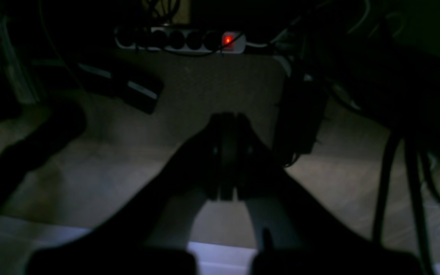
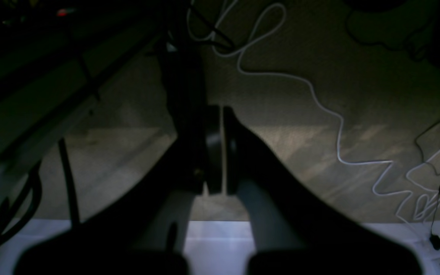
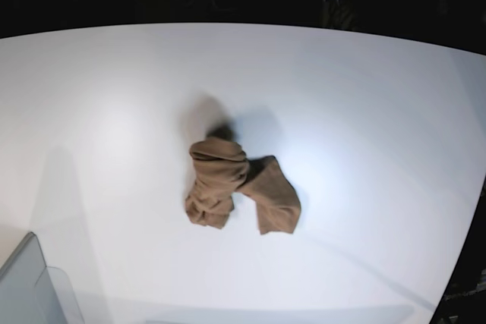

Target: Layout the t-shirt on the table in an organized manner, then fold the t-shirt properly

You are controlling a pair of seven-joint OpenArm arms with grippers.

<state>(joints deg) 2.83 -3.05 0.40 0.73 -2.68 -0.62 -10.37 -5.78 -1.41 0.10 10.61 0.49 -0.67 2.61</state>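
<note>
White table (image 3: 114, 111) bears the crumpled t-shirt (image 3: 239, 187), unobstructed.

Bright, even overhead light in the base view with glare on the table (image 3: 114, 134) and edge curvature, a soft shadow behind the t-shirt (image 3: 235, 187); both wrist views dark, blurred, perhaps underexposed.

The wide white surface (image 3: 364, 96) with its curved far edge carries a crumpled brown t-shirt (image 3: 239, 186) bunched in a heap near its middle, lying directly on it and casting a soft shadow behind.
</note>
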